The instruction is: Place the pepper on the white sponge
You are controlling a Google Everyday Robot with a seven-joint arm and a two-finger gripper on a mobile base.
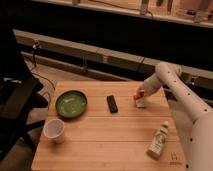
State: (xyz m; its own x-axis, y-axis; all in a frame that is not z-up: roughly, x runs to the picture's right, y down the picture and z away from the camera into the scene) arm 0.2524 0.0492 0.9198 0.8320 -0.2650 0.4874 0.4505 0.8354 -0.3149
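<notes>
The white sponge (141,103) lies on the wooden table (105,135), to the right of the black remote-like object (112,103). My gripper (139,95) is right above the sponge, at the end of the white arm that comes in from the right. A small red-orange pepper (138,94) shows at the gripper's tip, just over the sponge's top. I cannot tell if the pepper touches the sponge.
A green bowl (70,103) sits at the table's left. A white cup (54,130) stands near the front left. A white bottle (157,140) lies tilted at the front right. A dark chair (15,100) is left of the table.
</notes>
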